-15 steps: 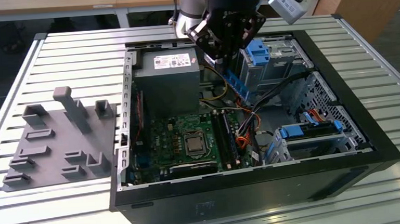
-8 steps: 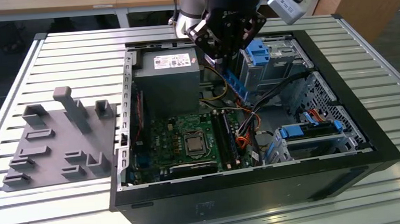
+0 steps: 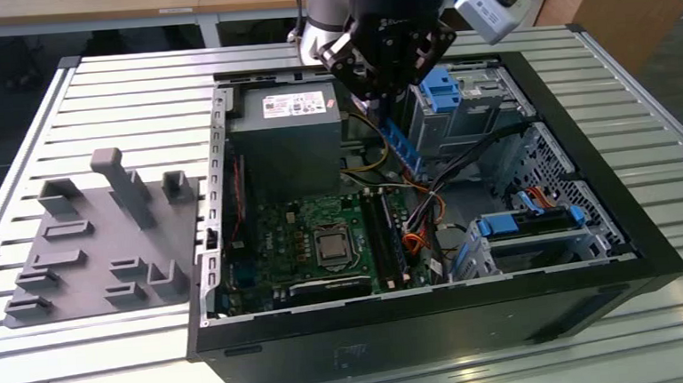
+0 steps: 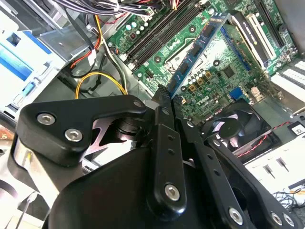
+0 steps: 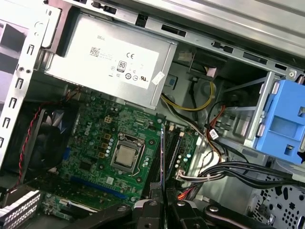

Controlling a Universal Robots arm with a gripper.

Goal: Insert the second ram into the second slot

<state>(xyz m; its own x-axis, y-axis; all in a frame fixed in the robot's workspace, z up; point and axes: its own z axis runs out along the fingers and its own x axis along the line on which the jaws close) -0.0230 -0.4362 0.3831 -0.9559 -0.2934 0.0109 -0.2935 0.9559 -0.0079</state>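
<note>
My gripper (image 3: 384, 102) hangs over the open computer case (image 3: 444, 310), shut on the top end of the second ram (image 3: 401, 148). This thin dark-blue stick points down toward the motherboard (image 3: 285, 239). In the second wrist view the ram (image 4: 196, 51) reaches out from the gripper (image 4: 165, 98) across the green board, showing its row of dark chips. In the first wrist view I see the ram (image 5: 163, 157) edge-on, above the black memory slots (image 5: 175, 148) beside the processor (image 5: 126, 156), and clear of them. The slots (image 3: 386, 229) lie below and nearer than the stick in the exterior view.
A grey power supply (image 3: 284, 128) stands close to the gripper on the exterior view's left. Blue drive-bay brackets (image 3: 442, 87) and black and orange cables (image 3: 459, 162) crowd the other side. A grey fixture plate (image 3: 96, 247) lies on the slatted table outside the case.
</note>
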